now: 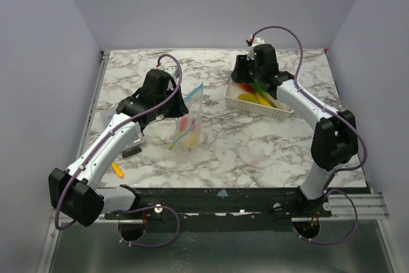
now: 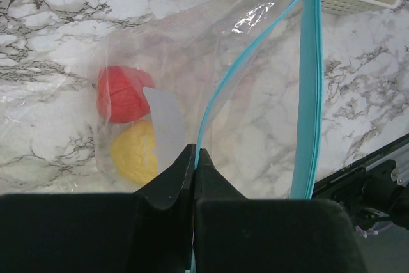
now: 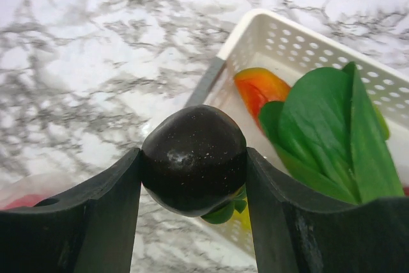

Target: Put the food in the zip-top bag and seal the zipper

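The zip-top bag (image 1: 188, 116) hangs upright near the middle of the surface (image 1: 255, 151), its mouth gaping. The left hand (image 2: 193, 158) is pressed together on one lip of that mouth, pinching the thin blue edge. The other lip of the zipper (image 2: 310, 94) swings free just beside it. A red piece (image 2: 121, 94) and a yellow piece (image 2: 134, 155) already sit at the bottom of the bag.

Well off to the right of the bag, the right hand (image 3: 193, 161) pinches a dark purple piece (image 3: 192, 164) squarely between its fingers. It is lifted over the white basket (image 1: 255, 108), where a green leaf (image 3: 326, 132) and an orange piece (image 3: 259, 87) wait.

The step in hand looks like carrying the purple piece across to the bag. To do it well, I'd bring it in from above the bag's open mouth, aiming between the two blue lips, not at the film. It should be released only once it is below the zipper line, since the round glossy thing would likely roll off a slack edge. The left hand's job is to hold the lip high and taut so the mouth stays wide. Sealing is some way off, as I judge it, with food left in the basket.
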`<state>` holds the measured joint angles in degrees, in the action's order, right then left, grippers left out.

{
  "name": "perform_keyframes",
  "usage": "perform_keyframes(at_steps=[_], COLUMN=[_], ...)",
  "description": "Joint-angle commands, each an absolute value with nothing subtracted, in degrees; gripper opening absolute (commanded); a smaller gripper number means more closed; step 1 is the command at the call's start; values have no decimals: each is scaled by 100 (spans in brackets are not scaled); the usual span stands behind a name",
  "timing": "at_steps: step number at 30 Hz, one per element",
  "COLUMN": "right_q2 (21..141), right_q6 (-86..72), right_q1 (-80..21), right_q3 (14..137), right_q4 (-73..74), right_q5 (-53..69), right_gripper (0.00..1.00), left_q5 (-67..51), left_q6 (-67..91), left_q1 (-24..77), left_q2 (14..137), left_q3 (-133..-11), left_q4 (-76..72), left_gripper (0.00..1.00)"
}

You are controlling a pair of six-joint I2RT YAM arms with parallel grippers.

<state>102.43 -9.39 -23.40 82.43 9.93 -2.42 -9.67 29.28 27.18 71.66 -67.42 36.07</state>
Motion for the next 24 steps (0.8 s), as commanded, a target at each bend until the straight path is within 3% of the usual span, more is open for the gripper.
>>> perform_keyframes(at_steps=[1,4,10,15,24], right_q2=[9670,9062,7883,7785,7860], right_q6=[-1551,-1972,-3487,-3740,-3965], right_q1=[-2342,-2349,-2686,-3311,-4103], right_q3=[8221,7843,6633,6560,5717], right_q4=[1351,880,-1790,-2340,-3504], right_q5=[1124,2359,4154,4232,3180], right_gripper=[8,8,14,17,15], left_q5=[-935,-992,-1021,-989,-970], left_q6=[3023,3041,3050,3067,3292], left_q1=[2718,2718,2719,2721,2724], left_q2=[7145,7133,7128,7115,7012], left_q3=[-6667,-6658,-6680,-6679,-6556], left_q4=[3445,3410,3397,3355,3100], left_gripper=[0,0,0,0,0])
